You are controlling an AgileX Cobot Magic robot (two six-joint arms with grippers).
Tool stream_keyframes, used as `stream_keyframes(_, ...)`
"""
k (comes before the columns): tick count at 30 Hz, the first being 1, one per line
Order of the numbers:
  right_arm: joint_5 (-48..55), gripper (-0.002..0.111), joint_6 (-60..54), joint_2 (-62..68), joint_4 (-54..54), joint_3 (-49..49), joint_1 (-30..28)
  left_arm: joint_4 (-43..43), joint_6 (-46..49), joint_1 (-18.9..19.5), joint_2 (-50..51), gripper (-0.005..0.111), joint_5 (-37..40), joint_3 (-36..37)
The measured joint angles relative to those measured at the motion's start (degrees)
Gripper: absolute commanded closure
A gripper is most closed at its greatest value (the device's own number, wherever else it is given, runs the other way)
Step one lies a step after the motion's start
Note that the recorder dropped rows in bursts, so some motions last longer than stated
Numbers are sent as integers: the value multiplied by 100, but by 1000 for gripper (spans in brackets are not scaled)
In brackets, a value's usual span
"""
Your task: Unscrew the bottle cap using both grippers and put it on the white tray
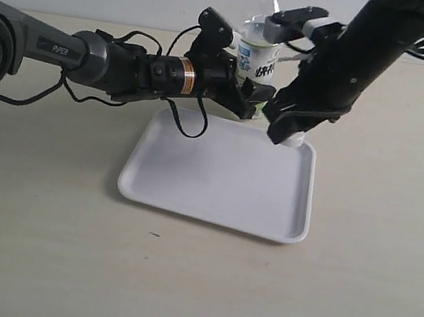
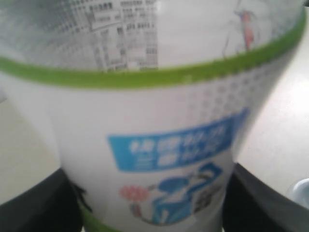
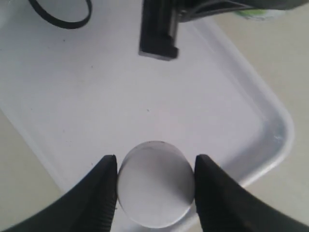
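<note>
White plastic, round and small, the bottle cap (image 3: 155, 186) sits pinched between the two black fingers (image 3: 102, 195) of the right gripper (image 3: 155, 191), one on each side and both touching its rim, so the jaws stand partly open, only as wide as the cap. In the exterior view this right gripper (image 1: 289, 133) hangs at the far right corner of the white tray (image 1: 217, 177), with the cap (image 1: 297, 141) showing just under its tips; the cap is held clearly above the tray floor. The left gripper (image 1: 252, 100), on the slim grey-black arm marked "PIPER", reaches in level from the left and is clamped around the lower body of the bottle (image 1: 257, 51). Its wrist view is filled by the bottle (image 2: 159, 145) label, white with green bands and a blue panel, and a dark finger (image 2: 29, 210) presses in at each side, the jaws held apart by the bottle's width. The bottle stands upright just beyond the tray's far edge, towards its right end, its clear neck open at the top. The tray lies flat near the middle of the pale table (image 1: 54, 262). By count: two grippers, one bottle, one cap, one tray. A black cable loop (image 3: 60, 14) from the left arm hangs over the tray's far left part.
</note>
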Motion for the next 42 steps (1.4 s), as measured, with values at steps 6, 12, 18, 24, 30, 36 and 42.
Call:
stream_keyframes(6,-273,108,0,402,13,0,430,12,0,0,14,107,0,0)
stream_keyframes(12,-334,108,34,504,-154,16,443,12,-40,0,14,107,0,0)
stream_keyframes(18,-334,108,74,251,-242,16,443,-24,-288,0,14,106,0,0)
stream_keyframes(24,-237,108,97,111,-266,16,443,-61,-345,0,14,42,0,0)
stream_keyframes(30,-111,108,97,111,-276,16,443,-349,-345,0,14,1,-106,0)
stream_keyframes(36,-89,108,97,-20,-308,16,443,231,-454,82,-85,1,-116,0)
stream_keyframes(42,-15,108,233,-170,-321,16,443,1486,-1773,604,-423,2,-533,0)
